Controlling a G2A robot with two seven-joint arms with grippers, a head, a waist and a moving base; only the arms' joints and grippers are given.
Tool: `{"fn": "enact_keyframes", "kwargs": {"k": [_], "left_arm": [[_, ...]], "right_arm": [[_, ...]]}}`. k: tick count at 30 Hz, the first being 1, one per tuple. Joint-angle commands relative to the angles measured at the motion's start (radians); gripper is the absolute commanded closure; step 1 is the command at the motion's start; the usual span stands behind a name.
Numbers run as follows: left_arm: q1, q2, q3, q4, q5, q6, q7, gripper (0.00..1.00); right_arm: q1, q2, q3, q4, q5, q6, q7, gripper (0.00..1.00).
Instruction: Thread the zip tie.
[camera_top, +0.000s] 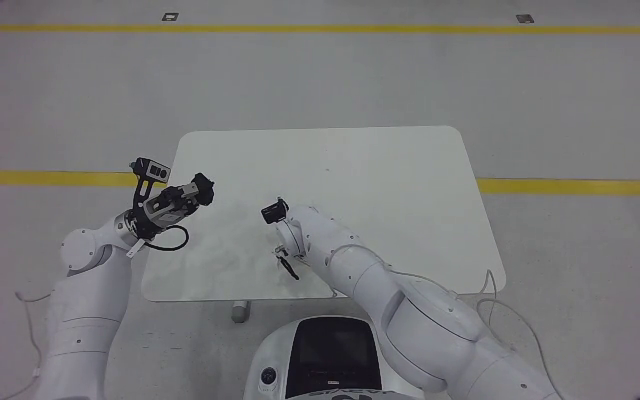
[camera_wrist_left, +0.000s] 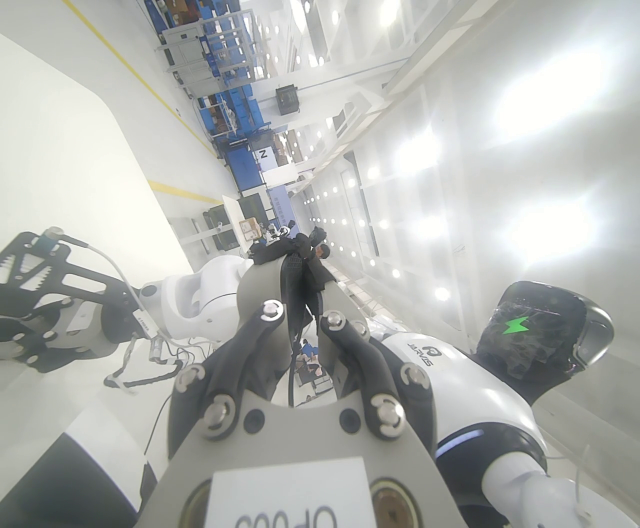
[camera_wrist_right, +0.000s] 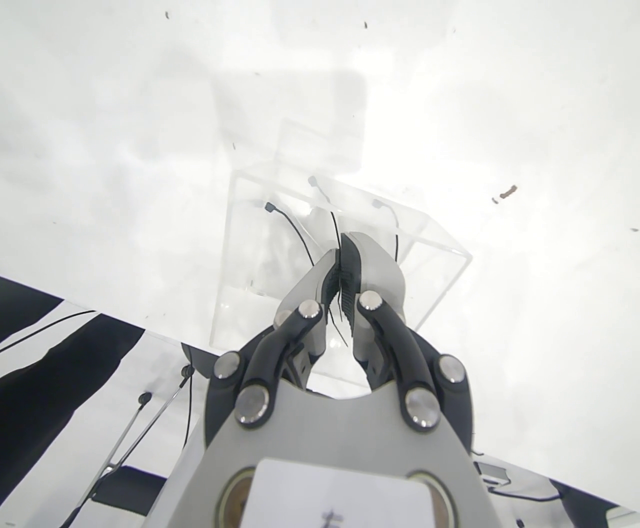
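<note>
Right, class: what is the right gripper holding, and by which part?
The right gripper pinches a black zip tie by its thin strap, partway along; the head is free.

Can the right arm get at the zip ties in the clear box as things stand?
Probably yes: the right end effector is down inside the clear box, shut on one zip tie, with nothing between.
</note>
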Motion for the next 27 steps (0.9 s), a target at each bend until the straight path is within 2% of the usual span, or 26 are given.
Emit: {"fn": "enact_keyframes", "kwargs": {"k": [1,7,14,23,27], "left_arm": [[0.000,0.000,0.000,0.000,0.000,0.000,0.000,1.00],[0.000,0.000,0.000,0.000,0.000,0.000,0.000,1.00],[0.000,0.000,0.000,0.000,0.000,0.000,0.000,1.00],[0.000,0.000,0.000,0.000,0.000,0.000,0.000,1.00],[0.000,0.000,0.000,0.000,0.000,0.000,0.000,1.00]], "right_arm": [[0.003,0.000,0.001,0.000,-0.003,0.001,0.002,1.00],[0.015,-0.001,0.007,-0.007,-0.011,0.002,0.013,1.00],[0.030,0.006,0.021,-0.015,-0.012,-0.033,0.027,1.00],[0.030,0.029,0.040,-0.047,-0.036,-0.060,0.015,1.00],[0.020,0.046,0.054,-0.079,-0.039,-0.100,0.014,1.00]]}}
